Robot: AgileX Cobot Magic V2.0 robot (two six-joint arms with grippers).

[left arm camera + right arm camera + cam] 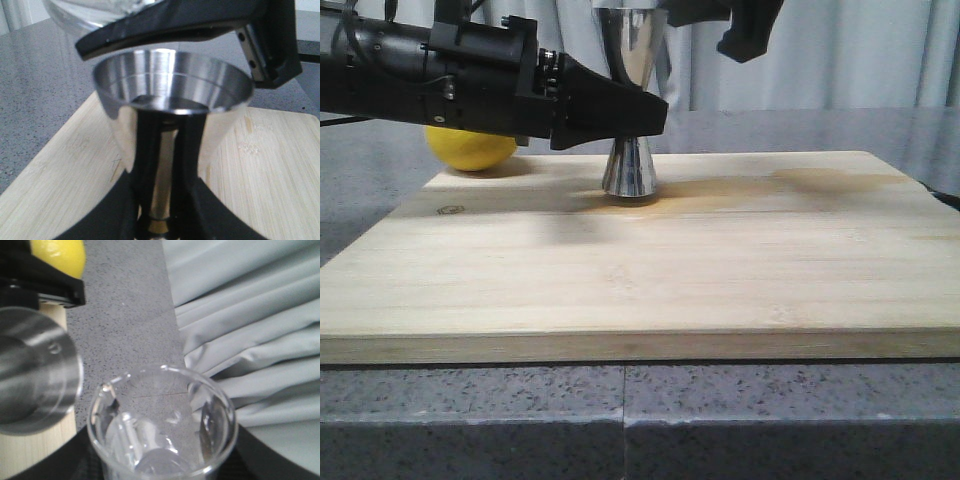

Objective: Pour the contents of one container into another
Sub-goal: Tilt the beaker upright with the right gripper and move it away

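Two grippers at work, one per vessel. Left gripper (645, 115) clamped on the jigger (631, 100) at its narrow waist; in the left wrist view the dark fingers (192, 165) run up either side of the gold band, closed tight against it, and the steel cup's mouth opens toward the camera. Jigger stands upright on the cutting board (640, 270), foot touching the wood near the far edge. Right gripper (750, 30) up high, just right of the jigger's top, mostly cut off in the front view; its wrist camera looks straight into the glass beaker (162, 422), which sits in its grip with the dark fingers at either side of the glass wall. Beaker already tipped, its rim above the jigger mouth (35, 372). Cannot tell how much liquid is in the beaker; glass reads clear. Risks, as I judge them: if the beaker shifts sideways, the stream lands on the board or down the jigger's outer wall. Tilting too fast would overshoot the small steel mouth. Glass rim could knock the steel rim, the two being so near. A nudge at the top may rock the jigger on its foot despite the waist hold. Lemon (470, 148) lies behind the left arm on the grey counter (640, 420), well clear.
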